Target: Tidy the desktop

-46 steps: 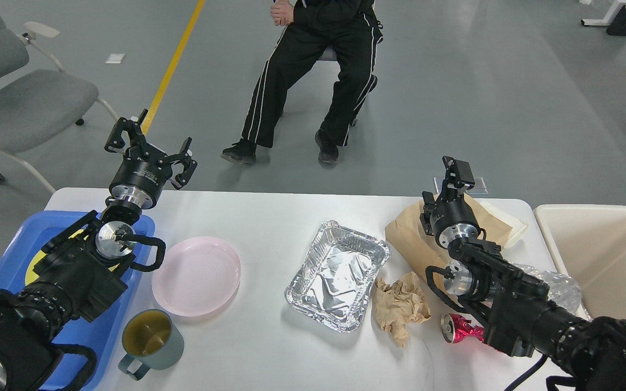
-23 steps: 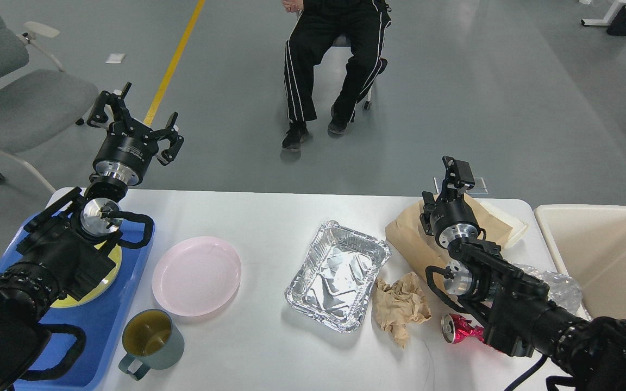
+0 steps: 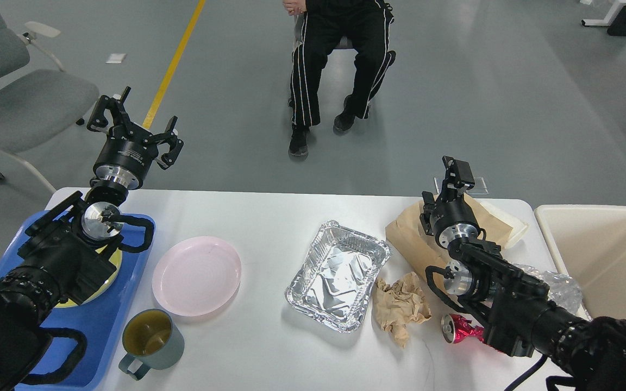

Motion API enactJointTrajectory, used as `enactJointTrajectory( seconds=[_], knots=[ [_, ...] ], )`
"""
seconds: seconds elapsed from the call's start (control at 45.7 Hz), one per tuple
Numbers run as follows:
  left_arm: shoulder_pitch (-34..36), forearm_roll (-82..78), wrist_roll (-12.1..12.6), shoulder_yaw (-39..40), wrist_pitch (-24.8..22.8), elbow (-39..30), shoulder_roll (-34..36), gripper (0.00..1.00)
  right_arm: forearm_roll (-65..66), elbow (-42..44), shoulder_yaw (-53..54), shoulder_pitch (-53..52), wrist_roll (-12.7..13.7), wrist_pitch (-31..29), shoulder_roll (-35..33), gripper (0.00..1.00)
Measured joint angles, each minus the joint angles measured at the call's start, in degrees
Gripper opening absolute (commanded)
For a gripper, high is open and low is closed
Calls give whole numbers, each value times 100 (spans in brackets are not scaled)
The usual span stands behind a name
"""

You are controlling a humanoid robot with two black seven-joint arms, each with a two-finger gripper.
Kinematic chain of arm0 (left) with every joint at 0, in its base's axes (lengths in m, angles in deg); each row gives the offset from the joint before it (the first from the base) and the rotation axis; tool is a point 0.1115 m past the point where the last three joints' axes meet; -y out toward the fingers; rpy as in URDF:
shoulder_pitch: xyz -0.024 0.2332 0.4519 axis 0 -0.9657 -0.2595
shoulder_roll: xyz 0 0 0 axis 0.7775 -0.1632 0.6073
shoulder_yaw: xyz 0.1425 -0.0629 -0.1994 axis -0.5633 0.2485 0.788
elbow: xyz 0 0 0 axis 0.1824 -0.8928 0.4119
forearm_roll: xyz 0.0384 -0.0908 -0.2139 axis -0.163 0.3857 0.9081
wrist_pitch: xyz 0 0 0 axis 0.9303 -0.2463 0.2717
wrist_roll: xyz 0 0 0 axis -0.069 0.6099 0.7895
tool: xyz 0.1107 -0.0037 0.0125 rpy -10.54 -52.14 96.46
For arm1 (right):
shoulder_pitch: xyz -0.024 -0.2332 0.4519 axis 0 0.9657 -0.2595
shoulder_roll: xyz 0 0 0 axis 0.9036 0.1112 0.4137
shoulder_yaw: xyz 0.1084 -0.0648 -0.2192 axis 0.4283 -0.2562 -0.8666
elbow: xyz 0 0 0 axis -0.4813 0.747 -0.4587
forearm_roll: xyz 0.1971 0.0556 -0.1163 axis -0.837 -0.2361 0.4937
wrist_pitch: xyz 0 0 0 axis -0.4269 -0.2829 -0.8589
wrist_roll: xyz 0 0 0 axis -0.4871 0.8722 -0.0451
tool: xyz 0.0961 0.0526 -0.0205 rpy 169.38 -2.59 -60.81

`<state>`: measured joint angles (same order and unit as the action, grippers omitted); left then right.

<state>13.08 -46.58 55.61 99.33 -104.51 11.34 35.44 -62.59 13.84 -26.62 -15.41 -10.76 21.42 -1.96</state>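
Note:
The white desktop [image 3: 269, 217] holds a pink plate [image 3: 196, 275], a foil tray [image 3: 337, 274], a crumpled brown paper [image 3: 400, 307], a brown paper bag [image 3: 408, 239], a crushed red can [image 3: 457, 328] and a green mug [image 3: 150, 336]. A yellow plate [image 3: 111, 264] lies on the blue tray [image 3: 98, 331] at the left. My left gripper [image 3: 133, 122] is open and empty, raised above the table's far left edge. My right gripper [image 3: 457, 174] hovers over the paper bag and is seen end-on, so its fingers cannot be told apart.
A cream bin [image 3: 606, 260] stands off the table's right end. Crumpled clear plastic [image 3: 560, 288] lies by my right arm. A grey chair [image 3: 19, 103] is at the far left. A seated person [image 3: 340, 54] is beyond the table.
My left arm has risen slightly, still hiding much of the yellow plate on the blue tray. The person has slid back from the table. My right arm has not moved.

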Motion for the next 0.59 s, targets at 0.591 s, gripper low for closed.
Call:
enactJointTrajectory(
  seconds=[0.591],
  knots=[
    [99, -22, 338, -146, 79, -7, 221, 96, 0, 0, 0, 0, 0, 0, 0, 100]
  ],
)
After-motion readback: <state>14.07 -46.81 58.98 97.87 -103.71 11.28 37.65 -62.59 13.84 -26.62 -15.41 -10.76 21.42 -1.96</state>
